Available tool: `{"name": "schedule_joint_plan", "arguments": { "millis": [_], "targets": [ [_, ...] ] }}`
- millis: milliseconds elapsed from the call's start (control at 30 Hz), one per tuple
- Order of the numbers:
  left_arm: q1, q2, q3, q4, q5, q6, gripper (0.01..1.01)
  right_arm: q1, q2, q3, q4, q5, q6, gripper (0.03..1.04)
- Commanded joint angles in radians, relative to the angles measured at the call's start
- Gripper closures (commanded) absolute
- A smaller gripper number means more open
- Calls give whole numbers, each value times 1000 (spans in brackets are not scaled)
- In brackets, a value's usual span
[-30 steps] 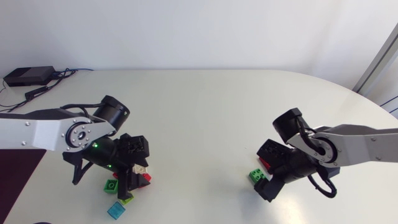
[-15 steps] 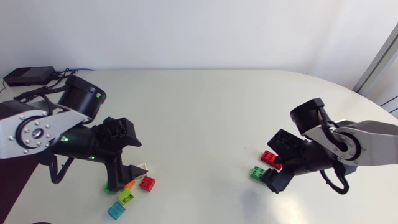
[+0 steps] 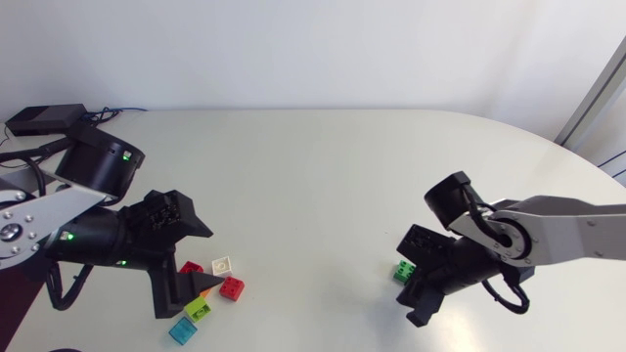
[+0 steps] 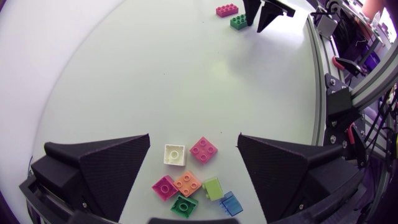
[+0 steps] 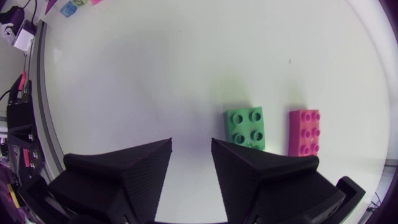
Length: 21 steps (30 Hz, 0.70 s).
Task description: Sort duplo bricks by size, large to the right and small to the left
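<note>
I hold left gripper [image 4: 194, 138] wide, empty, over small bricks [image 4: 186, 183] gathered left; right gripper [image 5: 191, 146] narrow, empty, by green brick [image 5: 245, 127], sorted right.

White rounded table [image 3: 323, 176], black box [image 3: 44, 119] at far corner

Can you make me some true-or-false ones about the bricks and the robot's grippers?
1. The left gripper is open with nothing in it. True.
2. The right gripper holds the green brick. False: the brick lies on the table beside the empty gripper.
3. A white brick lies close to the left gripper. True.
4. The green brick is stacked on the long brick. False: they lie side by side, apart.
</note>
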Motion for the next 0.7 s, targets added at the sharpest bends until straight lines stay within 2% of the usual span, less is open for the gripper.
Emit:
{"name": "schedule_joint_plan", "arguments": {
  "millis": [0,233,367,533,567,667],
  "targets": [
    [-6,-22,-15,-15,3,-25,48,-61,85,4,14,-16,-48,736],
    [-6,-46,-6,-19,3,-54,48,-141,104,24,46,-13,-83,736],
    [5,-80,10,-18,1,-77,48,-144,73,27,66,22,-82,736],
    [77,-177,31,11,-9,-143,48,-129,-64,-21,86,81,-74,720],
    [97,-206,33,21,-17,-155,48,-121,-120,-31,86,90,-63,628],
    [139,-284,28,54,-74,-201,48,-86,-286,-56,68,136,-30,228]
  ]
}}
